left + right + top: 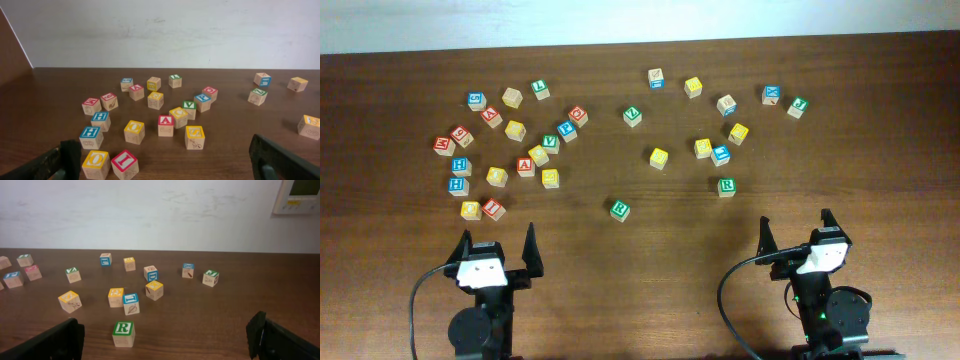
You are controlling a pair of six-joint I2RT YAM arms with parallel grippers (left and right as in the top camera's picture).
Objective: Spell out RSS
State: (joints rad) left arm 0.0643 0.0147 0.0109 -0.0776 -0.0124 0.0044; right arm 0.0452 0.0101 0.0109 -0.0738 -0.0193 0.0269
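Left gripper (pixel 498 235): fingers spread wide, holding nothing, sitting at the near edge, left half.
Right gripper (pixel 795 220): same deal, jaws wide apart and empty, near edge, right half.
Green R cube (pixel 726 186): just ahead of the right gripper toward mid-bench, standing clear of its neighbours. A second green cube (pixel 619 209) near the middle looks like an R too.
S candidates: yellow faces are scattered through both clusters toward the far edge. One loose yellow cube (pixel 659 158) sits mid-bench, but the letters are too small to read.
Handling: probably light, hard wood with smooth faces. Best pinched square across two opposite sides, since a corner grab may twist it.
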